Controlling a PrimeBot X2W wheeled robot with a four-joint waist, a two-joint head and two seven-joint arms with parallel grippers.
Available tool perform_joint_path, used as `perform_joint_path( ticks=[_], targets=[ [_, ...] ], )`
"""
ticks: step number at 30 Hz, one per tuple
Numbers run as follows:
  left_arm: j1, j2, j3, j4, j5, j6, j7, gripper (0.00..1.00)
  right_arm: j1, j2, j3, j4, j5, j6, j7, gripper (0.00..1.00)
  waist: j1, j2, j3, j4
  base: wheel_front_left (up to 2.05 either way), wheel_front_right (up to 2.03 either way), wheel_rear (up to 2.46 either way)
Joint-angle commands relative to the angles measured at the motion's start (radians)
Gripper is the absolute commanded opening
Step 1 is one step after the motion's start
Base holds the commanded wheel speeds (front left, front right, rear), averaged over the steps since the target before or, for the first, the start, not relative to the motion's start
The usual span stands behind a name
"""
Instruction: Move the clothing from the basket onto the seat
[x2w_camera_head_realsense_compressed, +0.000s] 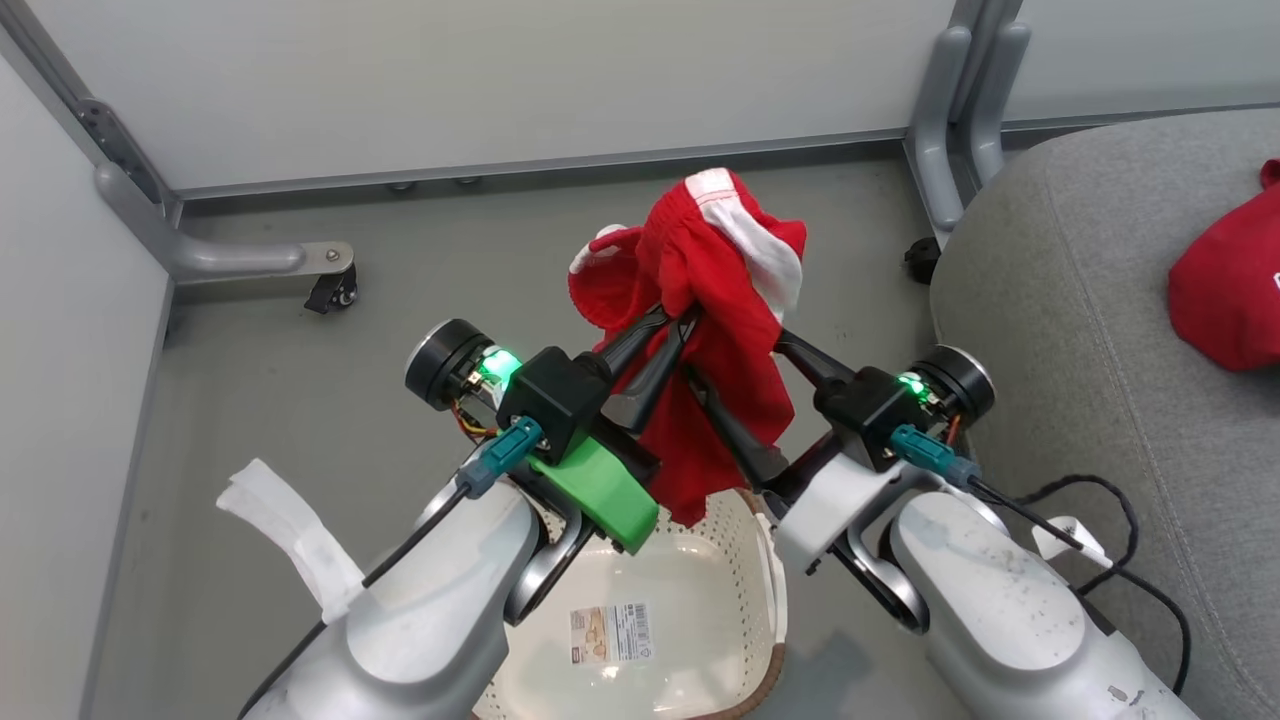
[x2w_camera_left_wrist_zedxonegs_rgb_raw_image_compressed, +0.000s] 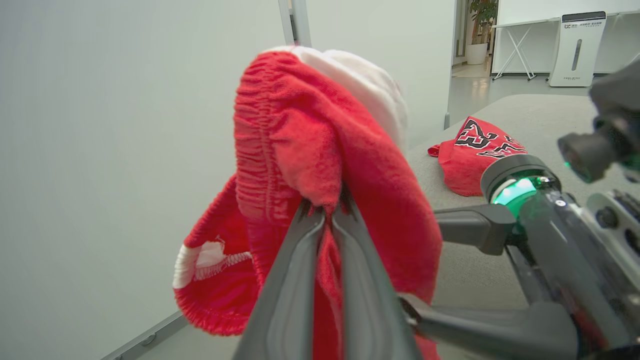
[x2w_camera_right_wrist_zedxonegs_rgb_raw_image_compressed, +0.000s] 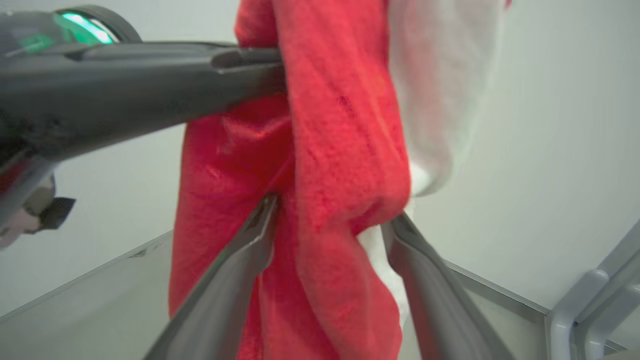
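Fingers of the left gripper (x2w_camera_head_realsense_compressed: 680, 320) pinch the bright red, white-trimmed fabric garment (x2w_camera_head_realsense_compressed: 720, 260) hanging above the cream perforated plastic basket (x2w_camera_head_realsense_compressed: 745, 570); those of the right gripper (x2w_camera_head_realsense_compressed: 735, 355) straddle it, spread wide (not clamping). Best lift its hem clear, then swing to the grey upholstered seat (x2w_camera_head_realsense_compressed: 1050, 300).

We note a red garment (x2w_camera_head_realsense_compressed: 720, 290) with white trim, a red jersey (x2w_camera_left_wrist_zedxonegs_rgb_raw_image_compressed: 465, 167) lettered black-and-white, a grey seat (x2w_camera_head_realsense_compressed: 1060, 330) and a cream perforated basket (x2w_camera_head_realsense_compressed: 700, 570) rimmed brown.

garment (x2w_camera_head_realsense_compressed: 720, 270): red cloth, soft, fuzzy, white trim
basket (x2w_camera_head_realsense_compressed: 735, 560): cream plastic, glossy, perforated
seat (x2w_camera_head_realsense_compressed: 1060, 300): grey cloth, matt, rough
right forearm (x2w_camera_head_realsense_compressed: 1000, 600): pale, smooth, scuffed
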Motion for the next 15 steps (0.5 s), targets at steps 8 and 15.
perform_joint_path(
  ticks=[8,15],
  targets=[
    [-0.027,-0.013,-0.014,-0.013,0.011,-0.015,-0.004,0.00,-0.095,0.004,0.119,0.071,0.118,-0.001,-0.002,1.00,0.0000,0.0084,0.028,0.021,0.00,0.00,0.00],
    [-0.024,-0.021,-0.018,-0.023,0.012,-0.022,-0.004,0.00,-0.098,0.033,0.094,0.115,0.145,-0.001,-0.002,0.00,0.0000,0.0084,0.034,0.027,0.00,0.00,0.00]
  ],
)
